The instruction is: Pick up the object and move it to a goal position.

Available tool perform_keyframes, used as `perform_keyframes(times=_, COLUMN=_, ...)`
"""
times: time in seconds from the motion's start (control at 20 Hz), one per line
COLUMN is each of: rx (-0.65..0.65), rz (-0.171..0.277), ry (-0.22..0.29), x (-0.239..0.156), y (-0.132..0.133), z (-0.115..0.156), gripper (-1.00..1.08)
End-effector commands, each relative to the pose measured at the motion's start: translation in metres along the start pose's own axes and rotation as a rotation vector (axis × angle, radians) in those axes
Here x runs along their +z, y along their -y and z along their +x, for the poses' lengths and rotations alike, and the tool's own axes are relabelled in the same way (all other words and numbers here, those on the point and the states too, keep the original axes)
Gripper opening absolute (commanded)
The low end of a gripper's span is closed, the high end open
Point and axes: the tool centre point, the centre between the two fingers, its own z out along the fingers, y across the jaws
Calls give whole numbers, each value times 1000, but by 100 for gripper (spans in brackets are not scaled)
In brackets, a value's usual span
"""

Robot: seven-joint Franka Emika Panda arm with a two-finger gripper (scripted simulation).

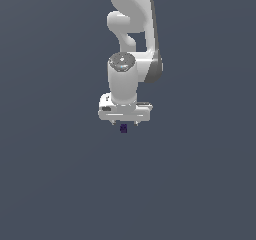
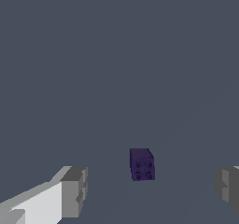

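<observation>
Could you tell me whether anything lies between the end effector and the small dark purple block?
Nothing visible does. In the wrist view the small dark purple studded block sits in the open gap between the white end effector's grey fingertips, with only bare grey floor around it.

A small dark purple block (image 2: 141, 164) sits on the plain grey surface (image 2: 116, 69), four round studs showing on its near face. The gripper (image 2: 151, 188) is spread wide, its grey fingertips (image 2: 74, 190) standing well clear of the block on either side.
</observation>
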Motion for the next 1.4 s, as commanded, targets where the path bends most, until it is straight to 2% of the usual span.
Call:
perform_keyframes(times=0.0, rx=-6, rz=-2, ry=3, x=13, y=-3, z=-7, gripper=100)
perform_keyframes(times=0.55, rx=-33, rz=-9, ry=13, x=63, y=-12, z=-41, gripper=100)
perform_keyframes(times=1.0, rx=-34, rz=-9, ry=15, x=71, y=-13, z=-43, gripper=100)
perform_keyframes(times=1.35, rx=-35, rz=-9, ry=14, x=103, y=-13, z=-45, gripper=100)
